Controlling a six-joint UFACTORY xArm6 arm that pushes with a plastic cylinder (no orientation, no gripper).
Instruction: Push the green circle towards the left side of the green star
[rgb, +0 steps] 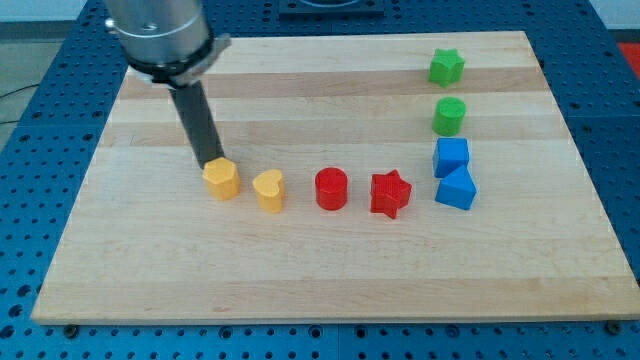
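Note:
The green circle (449, 116) sits at the view's right, just below the green star (446, 67) and just above a blue block. My tip (212, 162) is far to the view's left of both, touching the top edge of a yellow block (221, 180). The rod rises from the tip to the arm's grey end at the view's top left.
A yellow heart (268, 191), a red cylinder (331, 188) and a red star (390, 194) form a row across the middle. A blue cube (451, 157) and another blue block (456, 189) stand below the green circle. The wooden board (300, 280) lies on a blue perforated table.

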